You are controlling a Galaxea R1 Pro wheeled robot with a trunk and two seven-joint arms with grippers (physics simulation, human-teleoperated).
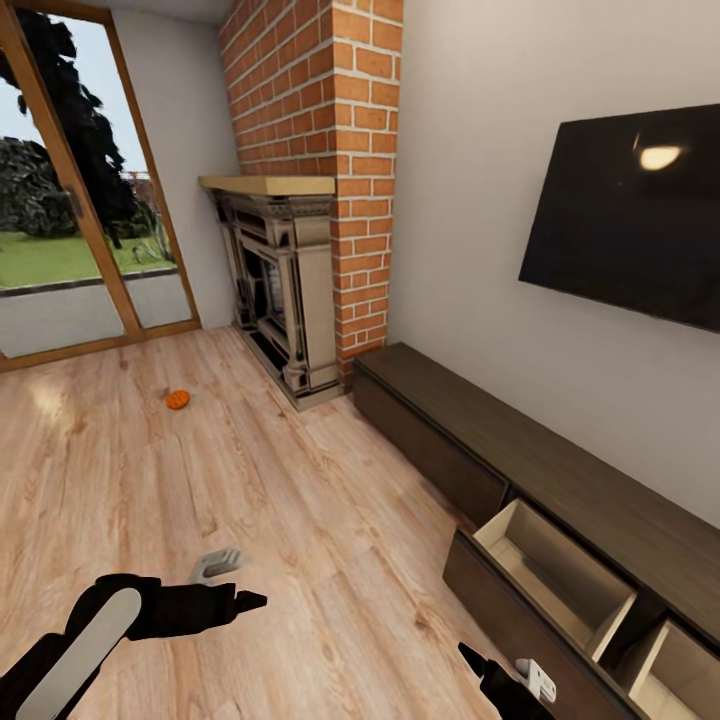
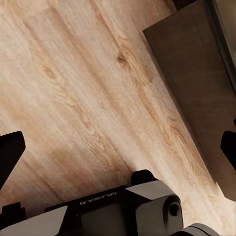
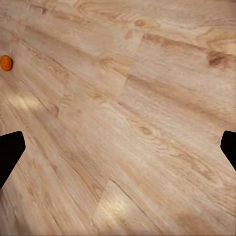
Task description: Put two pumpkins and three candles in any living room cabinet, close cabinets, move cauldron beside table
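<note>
One orange pumpkin [image 1: 177, 399] lies on the wood floor in front of the fireplace, far ahead of both arms; it also shows as a small orange pumpkin [image 3: 5, 62] in the right wrist view. The long dark brown cabinet [image 1: 440, 420] runs along the right wall, with one drawer [image 1: 555, 572] pulled out, pale inside and holding nothing I can see. A second open compartment [image 1: 682, 672] shows at the corner. My left gripper [image 1: 245, 600] hovers low over the floor, its fingers [image 2: 10, 152] spread open. My right gripper [image 1: 490, 672] is near the open drawer's front, fingers [image 3: 10, 152] wide apart and holding nothing.
A stone fireplace [image 1: 285, 290] with a brick chimney [image 1: 320, 120] stands at the far wall, a glass patio door [image 1: 70, 200] to its left. A black TV [image 1: 630, 215] hangs above the cabinet. Wood floor [image 1: 300, 500] stretches between me and the pumpkin.
</note>
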